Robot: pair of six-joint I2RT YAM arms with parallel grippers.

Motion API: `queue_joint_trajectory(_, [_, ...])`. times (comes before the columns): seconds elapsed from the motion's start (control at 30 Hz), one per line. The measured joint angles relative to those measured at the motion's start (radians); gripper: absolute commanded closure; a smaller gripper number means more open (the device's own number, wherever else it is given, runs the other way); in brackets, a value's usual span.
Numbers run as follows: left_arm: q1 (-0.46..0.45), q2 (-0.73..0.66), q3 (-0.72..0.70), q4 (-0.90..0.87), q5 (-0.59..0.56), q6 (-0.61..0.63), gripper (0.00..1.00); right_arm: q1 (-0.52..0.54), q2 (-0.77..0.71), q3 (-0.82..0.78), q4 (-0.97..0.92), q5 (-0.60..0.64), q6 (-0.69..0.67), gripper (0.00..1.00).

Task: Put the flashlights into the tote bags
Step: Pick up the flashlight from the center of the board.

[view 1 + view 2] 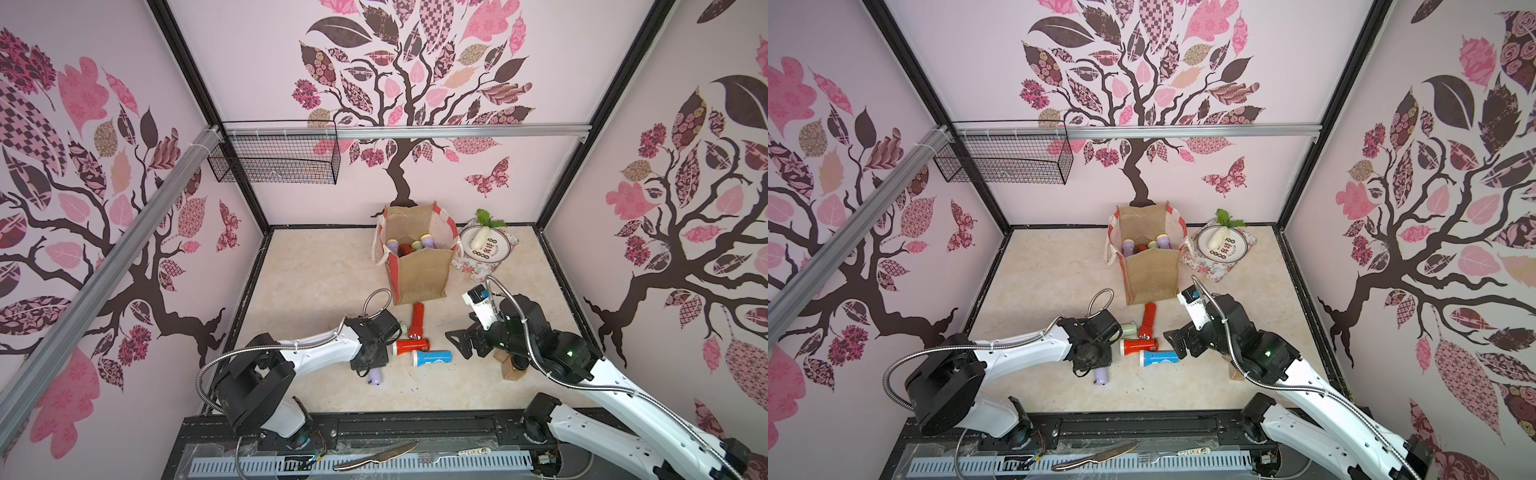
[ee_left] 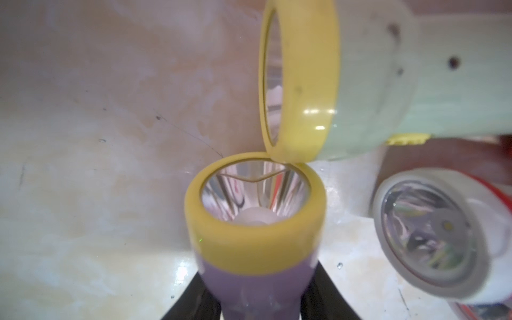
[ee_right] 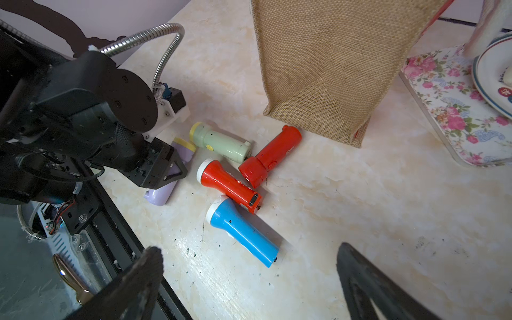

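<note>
Lilac yellow-ringed plastic flashlight (image 3: 162, 194) clenched at barrel in left pincer (image 2: 253, 304), seemingly for lifting into boxy brown burlap tote bag (image 1: 419, 278). Right pincer (image 1: 457, 343) spread empty, poised by blue plastic flashlight (image 1: 432, 357).

- Both top views: high, facing down, whole cream marbled tabletop (image 1: 324, 270).
- Left wrist: pressed close to lilac yellow-ringed plastic flashlight (image 2: 249, 249).
- Right wrist: low, oblique, shares that flashlight.

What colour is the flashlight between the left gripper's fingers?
Lilac flashlight, yellow head ring; clearest in left wrist view.
</note>
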Motion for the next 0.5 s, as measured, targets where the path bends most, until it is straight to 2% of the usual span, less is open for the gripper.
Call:
queue_joint_trajectory(0.13, [-0.024, 0.000, 0.000, -0.005, -0.001, -0.013, 0.44, 0.000, 0.000, 0.000, 0.000, 0.000, 0.003, 0.00])
queue_joint_trajectory(0.3, [-0.065, 0.000, -0.003, -0.024, -0.008, -0.045, 0.44, 0.000, -0.002, 0.000, 0.000, 0.000, 0.003, 0.00])
queue_joint_trajectory(0.5, [-0.084, -0.018, -0.028, -0.041, -0.019, -0.085, 0.54, 0.000, -0.011, 0.000, 0.000, 0.000, 0.003, 0.00])
